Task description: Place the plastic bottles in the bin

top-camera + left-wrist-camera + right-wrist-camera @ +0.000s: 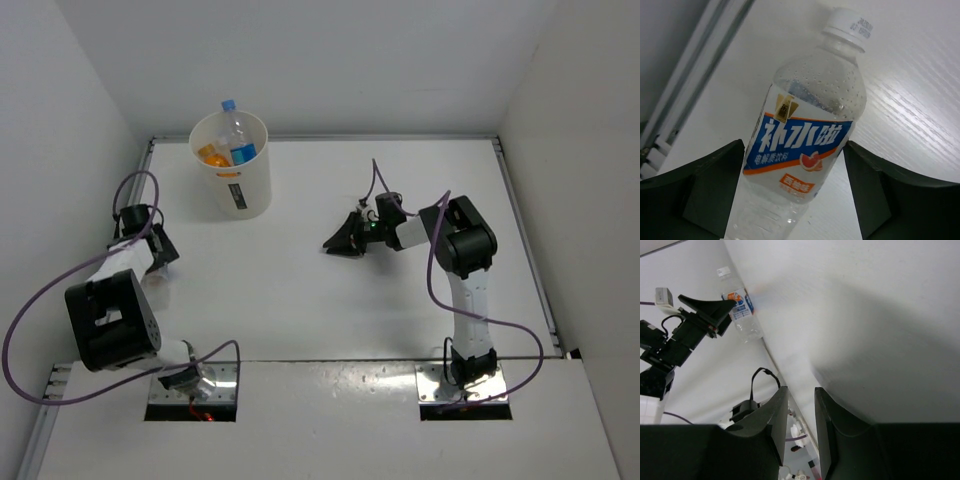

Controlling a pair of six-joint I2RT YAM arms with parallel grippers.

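A clear plastic bottle (pixel 807 130) with a blue label and a white cap lies on the white table by the left wall. It also shows in the right wrist view as the bottle (pixel 742 315). My left gripper (pixel 794 145) straddles its label, one finger at each side. In the top view the left gripper (pixel 153 250) hides part of this bottle. The cream-white bin (pixel 243 190) stands at the back left. It holds a blue-capped bottle (pixel 238 135) and an orange bottle (pixel 212 155). My right gripper (pixel 338 242) hovers mid-table, its jaws (pixel 801 390) nearly together with nothing between them.
White walls close the table at the left, back and right. A metal rail (pixel 690 75) runs along the table's left edge beside the lying bottle. Purple cables (pixel 40 310) loop round both arms.
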